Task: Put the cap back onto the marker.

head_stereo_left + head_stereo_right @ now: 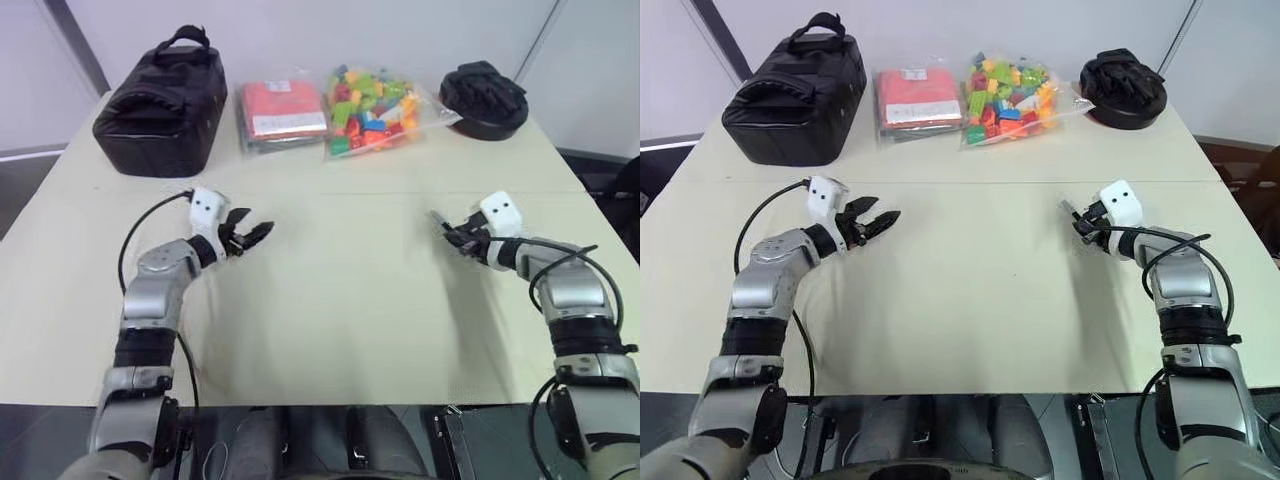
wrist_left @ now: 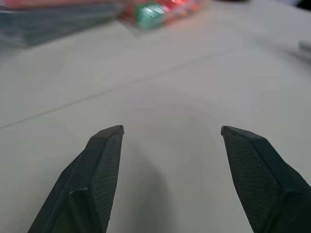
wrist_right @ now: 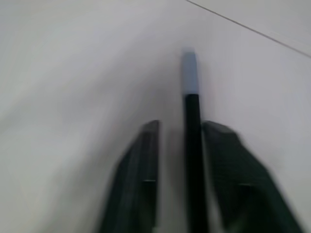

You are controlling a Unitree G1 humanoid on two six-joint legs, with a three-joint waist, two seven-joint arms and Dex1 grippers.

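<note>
A: Left hand [image 2: 170,141]? 
B: Fingers spread wide, nothing in it, over bare desk [image 1: 340,300].
A: Right hand [image 3: 179,127]? 
B: Wrist cam: marker [image 3: 193,160] between parted fingers, against one; cap [image 3: 189,73] on its end.

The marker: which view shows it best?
The right wrist view: the marker, black-barrelled with the grey-blue cap at its far end, runs between the right gripper fingers. Both eye views show a thin sliver at that gripper.
</note>
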